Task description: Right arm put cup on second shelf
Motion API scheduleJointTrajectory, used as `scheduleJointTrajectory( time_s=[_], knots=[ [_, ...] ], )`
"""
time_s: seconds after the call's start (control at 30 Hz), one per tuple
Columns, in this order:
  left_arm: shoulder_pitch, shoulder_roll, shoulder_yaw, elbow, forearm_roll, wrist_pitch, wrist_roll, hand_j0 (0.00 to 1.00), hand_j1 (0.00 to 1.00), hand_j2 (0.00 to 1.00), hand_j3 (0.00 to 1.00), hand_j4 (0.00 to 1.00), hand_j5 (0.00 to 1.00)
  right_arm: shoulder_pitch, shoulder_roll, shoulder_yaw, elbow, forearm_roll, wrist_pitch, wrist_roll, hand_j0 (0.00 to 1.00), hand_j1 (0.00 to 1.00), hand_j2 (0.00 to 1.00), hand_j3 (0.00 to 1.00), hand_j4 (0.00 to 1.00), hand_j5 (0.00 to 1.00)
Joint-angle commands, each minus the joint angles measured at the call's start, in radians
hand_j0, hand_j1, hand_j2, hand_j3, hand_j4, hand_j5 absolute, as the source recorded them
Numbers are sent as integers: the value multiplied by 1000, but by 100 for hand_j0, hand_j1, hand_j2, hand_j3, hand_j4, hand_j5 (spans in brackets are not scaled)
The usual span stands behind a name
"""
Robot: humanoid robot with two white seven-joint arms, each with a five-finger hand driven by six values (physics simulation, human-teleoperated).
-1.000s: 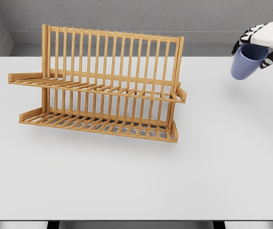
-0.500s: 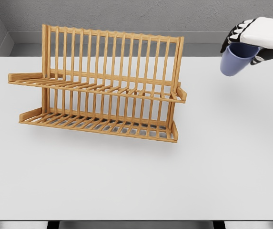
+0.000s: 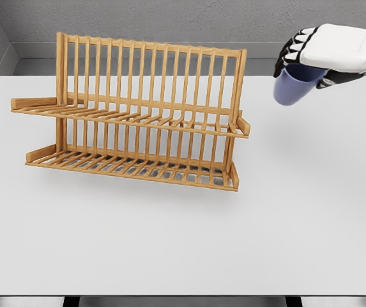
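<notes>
Two things share the broad white tabletop (image 3: pixel 170 243): a two-tier wooden dish rack of pale orange slats (image 3: pixel 138 115), and the robot's white right hand (image 3: pixel 310 61) carrying a blue-violet cup (image 3: pixel 292 88). The rack stands left of the middle, its tall slatted back toward the far wall and both shelves opening toward the robot, so its upper shelf (image 3: pixel 131 118) can be reached from the front or from above. Both shelves hold nothing. The arm enters from the upper right edge, and the hand hangs in the air to the right of the rack's top corner, apart from it and above the level of that shelf, a height that seems chosen to clear the corner post. The cup hangs tilted beneath the palm, clear of the tabletop. Black-tipped fingers (image 3: pixel 291 48) curl closely over the cup's rim, clasping it from above. No left arm appears.
</notes>
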Motion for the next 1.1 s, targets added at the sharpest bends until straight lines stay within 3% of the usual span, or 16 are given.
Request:
scheduleJointTrajectory(
  time_s=[0.0,0.57,0.8,1.07],
  knots=[
    [0,0,0,0,0,0,0,100,100,100,100,100,100,0,-2,-1,-23,-4,3,-1,65,65,65,65,65,65],
    [0,0,0,0,1,0,0,100,100,100,100,100,100,2,-2,-46,-23,-4,3,-1,65,65,65,65,65,65],
    [0,0,0,0,1,0,0,100,100,100,100,100,100,5,7,-44,-104,-4,3,-1,65,65,65,65,65,65],
    [0,0,0,0,1,0,0,100,100,100,100,100,100,12,10,-41,-122,-4,3,-1,65,65,65,65,65,65]
  ],
)
